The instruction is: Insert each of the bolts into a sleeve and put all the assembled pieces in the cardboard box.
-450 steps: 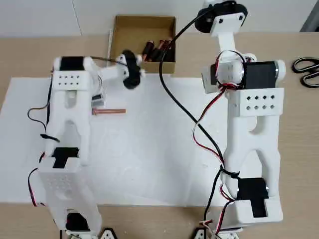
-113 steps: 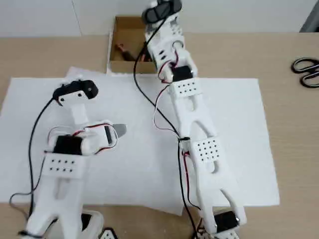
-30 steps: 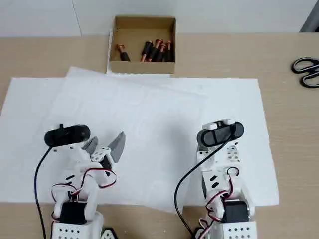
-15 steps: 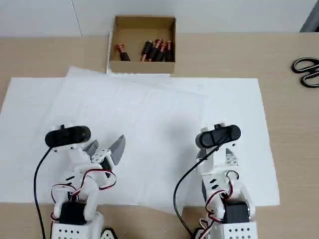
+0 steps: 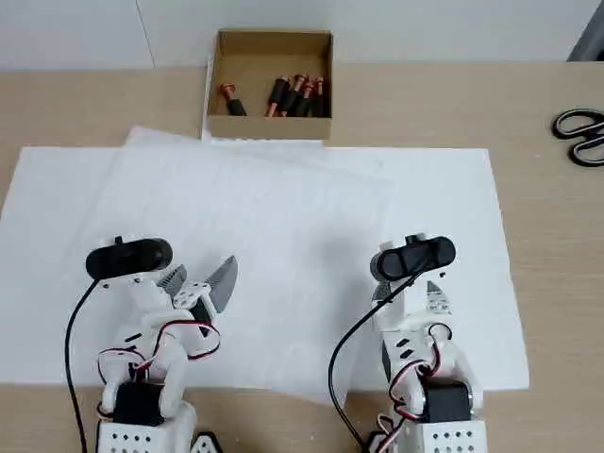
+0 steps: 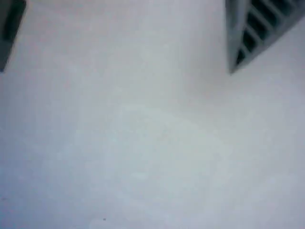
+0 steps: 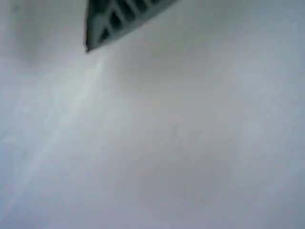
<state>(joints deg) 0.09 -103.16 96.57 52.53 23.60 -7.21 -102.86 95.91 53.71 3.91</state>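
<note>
Cardboard, brown and open-topped, the small box [image 5: 213,85] stands on the wooden bench [image 5: 94,94] at the far edge of the white foam sheet [image 5: 283,217], and it holds the task's things. A cluster of black sleeves with copper-coloured bolts [image 5: 295,95] lies against one side wall of the box, and one more such piece [image 5: 231,99] lies alone by the opposite wall. No loose bolt or sleeve lies on the sheet in front of the box, so I judge the task finished or nearly so.

Both arms sit folded, well apart from the box, at the side of the sheet opposite it. The left pincer [image 5: 206,266] hangs just over the foam with its jaws apart and nothing between them. The right pincer [image 5: 408,289] sits partly under its own camera, and I cannot tell whether it is apart or together. A pair of black-handled scissors [image 5: 580,132] lies on the bare bench, far off to one side of the box.

What could go wrong now is small. How fully each bolt is seated is too small to tell, so a loose one could slip out if the box were jolted. The open left pincer is low, and a careless swing toward the box could snag the foam, dragging the sheet and nudging the box.
</note>
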